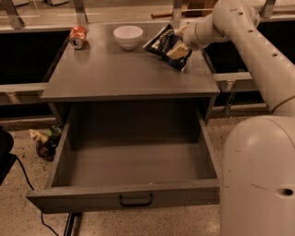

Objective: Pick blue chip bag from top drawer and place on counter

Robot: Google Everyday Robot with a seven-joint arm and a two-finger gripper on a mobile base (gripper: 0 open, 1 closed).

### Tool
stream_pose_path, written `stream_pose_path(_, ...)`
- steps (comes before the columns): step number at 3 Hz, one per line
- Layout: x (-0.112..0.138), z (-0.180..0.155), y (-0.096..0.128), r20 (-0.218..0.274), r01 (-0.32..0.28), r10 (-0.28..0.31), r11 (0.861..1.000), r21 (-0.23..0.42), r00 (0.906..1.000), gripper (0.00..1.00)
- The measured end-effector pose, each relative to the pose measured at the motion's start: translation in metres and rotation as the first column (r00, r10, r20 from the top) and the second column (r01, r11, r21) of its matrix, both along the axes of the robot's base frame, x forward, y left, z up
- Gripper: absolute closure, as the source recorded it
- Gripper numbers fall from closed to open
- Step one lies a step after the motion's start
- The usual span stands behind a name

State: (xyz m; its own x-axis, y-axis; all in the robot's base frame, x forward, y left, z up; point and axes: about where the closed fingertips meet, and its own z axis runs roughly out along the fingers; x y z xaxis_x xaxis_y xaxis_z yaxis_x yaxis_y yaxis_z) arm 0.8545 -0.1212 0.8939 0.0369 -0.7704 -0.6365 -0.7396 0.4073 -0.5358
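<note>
Tool point(183, 38) releases blue chip bag point(162, 44), maybe touching counter point(115, 76) at rt rear; top drawer point(133, 196) open.

Dim, warm light falls on a speckled floor point(18, 209) around a grey cabinet point(206, 109). Dark recesses point(27, 60) open on either side above pale ledges point(20, 87); metal posts point(79, 9) rise behind. A black cable point(25, 177) and crumpled litter point(45, 140) lie at left.
</note>
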Motion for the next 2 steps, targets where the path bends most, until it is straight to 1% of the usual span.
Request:
stream_pose_path(1, 0.0078, 0.0013, -0.0077, 0.031, 0.009, -0.01, 0.999, 0.035, 0.9995, 0.0)
stream_pose_path(2, 0.0115, 0.01, -0.0171, 0.076, 0.016, -0.02, 0.998, 0.06, 0.9969, 0.0)
